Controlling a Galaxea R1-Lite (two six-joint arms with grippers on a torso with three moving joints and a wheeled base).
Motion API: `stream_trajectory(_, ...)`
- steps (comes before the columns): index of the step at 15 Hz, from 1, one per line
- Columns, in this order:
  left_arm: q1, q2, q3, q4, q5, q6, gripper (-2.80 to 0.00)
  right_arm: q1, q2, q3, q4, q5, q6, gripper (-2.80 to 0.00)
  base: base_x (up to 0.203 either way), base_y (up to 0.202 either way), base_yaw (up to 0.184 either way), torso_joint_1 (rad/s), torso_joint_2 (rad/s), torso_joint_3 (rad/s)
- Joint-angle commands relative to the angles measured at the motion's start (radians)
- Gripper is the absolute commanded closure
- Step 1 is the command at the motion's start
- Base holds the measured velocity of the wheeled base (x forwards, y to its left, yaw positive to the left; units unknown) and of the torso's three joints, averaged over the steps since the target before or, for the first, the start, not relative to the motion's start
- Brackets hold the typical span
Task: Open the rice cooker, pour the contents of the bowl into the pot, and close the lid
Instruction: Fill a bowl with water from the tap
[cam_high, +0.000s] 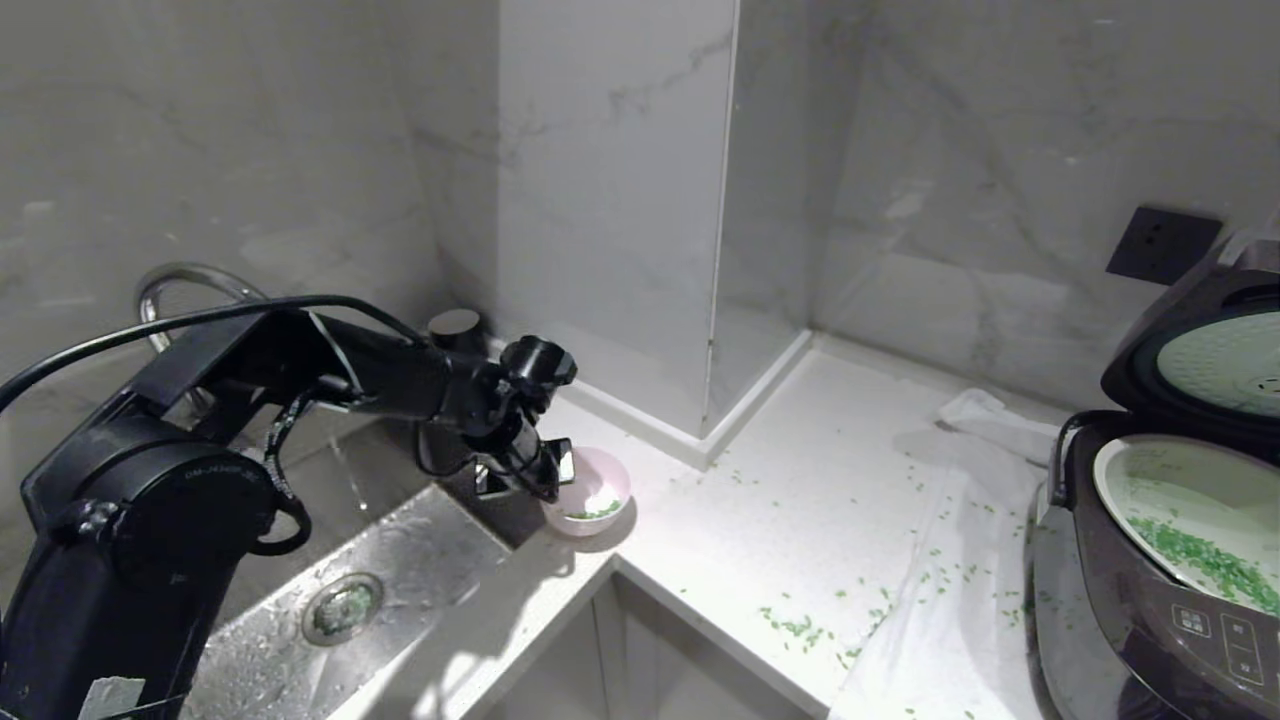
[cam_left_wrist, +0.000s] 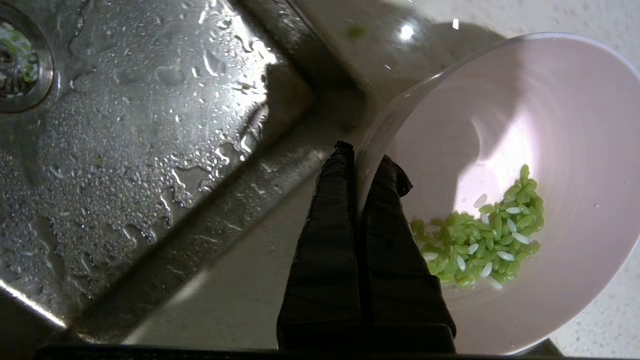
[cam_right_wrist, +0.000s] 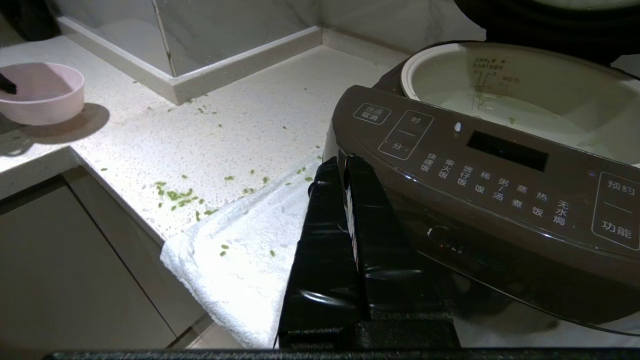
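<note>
The small pink bowl (cam_high: 600, 490) (cam_right_wrist: 42, 92) is at the counter corner beside the sink. My left gripper (cam_high: 555, 470) (cam_left_wrist: 362, 165) is shut on its rim, one finger inside and one outside. A small heap of green grains (cam_left_wrist: 480, 235) lies in the bowl. I cannot tell if the bowl rests on the counter. At the right stands the dark brown rice cooker (cam_high: 1150, 610) (cam_right_wrist: 475, 170), its lid (cam_high: 1225, 362) raised. The pale pot (cam_high: 1180, 490) (cam_right_wrist: 525, 95) holds green grains (cam_high: 1210, 560). My right gripper (cam_right_wrist: 340, 162) is shut and empty by the cooker's front.
A wet steel sink (cam_high: 400, 590) with a drain (cam_high: 342, 607) and a faucet (cam_high: 185, 285) lies under my left arm. A white towel (cam_high: 950, 600) lies under and beside the cooker. Spilled green grains (cam_high: 800, 628) dot the counter. A marble column (cam_high: 620, 200) stands behind.
</note>
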Motion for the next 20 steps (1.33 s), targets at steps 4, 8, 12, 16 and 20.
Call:
stream_trajectory(4, 0.162, -0.057, 0.072, 0.0, -0.057, 0.001, 0.0, 0.0, 0.001, 0.002, 0.001, 0.001, -0.001, 0.0, 0.0, 0.0, 0.0, 0.0, 0.0, 0.0)
stream_trajectory(8, 0.267, -0.114, 0.176, -0.004, -0.125, 0.001, 0.0, 0.0, 0.001, 0.002, 0.0, 0.001, 0.0, 0.0, 0.0, 0.0, 0.0, 0.0, 0.0, 0.0)
stream_trajectory(12, 0.378, -0.119, 0.208, -0.005, -0.134, -0.003, 0.0, 0.0, 0.001, 0.002, -0.001, 0.001, 0.0, 0.0, 0.0, 0.0, 0.0, 0.0, 0.0, 0.0)
stream_trajectory(16, 0.494, -0.105, 0.217, -0.025, -0.13, -0.051, 0.0, 0.0, 0.001, 0.002, -0.001, 0.001, -0.001, 0.0, 0.0, 0.0, 0.0, 0.0, 0.0, 0.0)
stream_trajectory(20, 0.567, -0.081, 0.208, -0.048, -0.123, -0.081, 0.0, 0.0, 0.001, 0.002, 0.0, 0.001, -0.001, 0.0, 0.0, 0.0, 0.0, 0.0, 0.0, 0.0)
